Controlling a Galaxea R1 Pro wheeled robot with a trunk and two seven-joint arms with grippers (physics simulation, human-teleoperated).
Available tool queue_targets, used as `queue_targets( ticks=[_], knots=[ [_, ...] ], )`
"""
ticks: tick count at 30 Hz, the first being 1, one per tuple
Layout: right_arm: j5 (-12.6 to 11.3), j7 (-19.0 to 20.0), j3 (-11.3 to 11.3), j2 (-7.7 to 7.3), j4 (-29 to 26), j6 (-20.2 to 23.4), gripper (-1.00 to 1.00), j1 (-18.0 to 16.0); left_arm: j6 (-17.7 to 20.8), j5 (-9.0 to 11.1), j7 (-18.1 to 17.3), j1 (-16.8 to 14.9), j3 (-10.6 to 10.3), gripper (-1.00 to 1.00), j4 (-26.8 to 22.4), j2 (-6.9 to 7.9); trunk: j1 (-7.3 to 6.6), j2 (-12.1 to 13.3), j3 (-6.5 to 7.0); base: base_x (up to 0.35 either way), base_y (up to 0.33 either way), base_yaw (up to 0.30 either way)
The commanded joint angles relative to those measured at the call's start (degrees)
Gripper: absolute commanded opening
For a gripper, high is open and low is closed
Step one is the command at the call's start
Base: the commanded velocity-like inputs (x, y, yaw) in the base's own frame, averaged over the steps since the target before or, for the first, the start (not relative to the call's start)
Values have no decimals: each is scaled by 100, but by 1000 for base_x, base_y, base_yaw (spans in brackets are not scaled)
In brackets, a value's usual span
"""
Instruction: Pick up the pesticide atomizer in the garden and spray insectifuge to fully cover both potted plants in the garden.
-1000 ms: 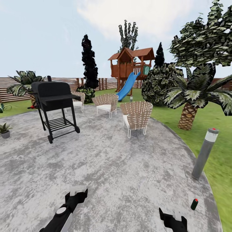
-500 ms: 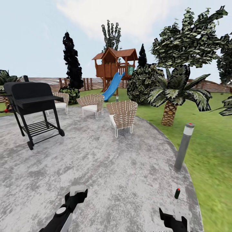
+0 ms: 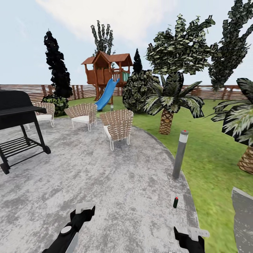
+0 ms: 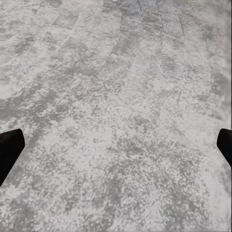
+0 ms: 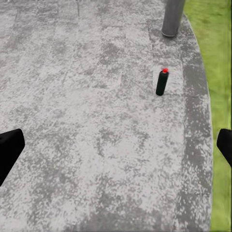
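The pesticide atomizer, a small dark bottle with a red top, stands upright on the grey paving of the garden, close to the paving's curved edge by the lawn. In the right wrist view the atomizer is ahead of my right gripper, well beyond its wide-apart fingers. My right gripper hangs low, well short of the bottle. My left gripper is open over bare paving. The potted plants are out of view.
A grey bollard stands at the paving edge just behind the atomizer. A black grill is at the left, wicker chairs in the middle distance, palms on the lawn, and a grey slab at the lower right.
The camera has swung to the right, so the whole scene has slid left: the grill is now at the left edge and the atomizer sits further left than before. Both arms keep their pose.
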Motion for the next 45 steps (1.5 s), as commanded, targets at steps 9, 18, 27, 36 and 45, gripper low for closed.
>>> queue_targets(
  ticks=[9, 18, 27, 36, 45],
  knots=[
    [-40, -2, 32, -3, 6, -22, 100, -4, -13, 42, 5, -2, 0, 100, -2, -3, 0, -3, -6, 0, -286, -233],
    [-1, 13, 60, -3, 6, -14, 100, -4, -13, 27, 13, -2, -1, 100, 1, 3, 0, -3, -6, 73, -330, -48],
    [2, 2, 64, 2, 6, -17, 100, -4, -13, 22, 14, -2, -1, 100, 5, 5, 0, -3, -6, 136, -297, -4],
    [2, 7, 64, 0, 6, -15, 100, -4, -13, 28, 14, -2, 2, 100, 6, 37, 0, -3, -6, 223, -226, 0],
    [2, 12, 57, -2, 6, -13, 100, -11, -13, 42, 14, -2, 0, 100, 6, 56, 0, -3, -6, 105, -95, 0]
  ],
)
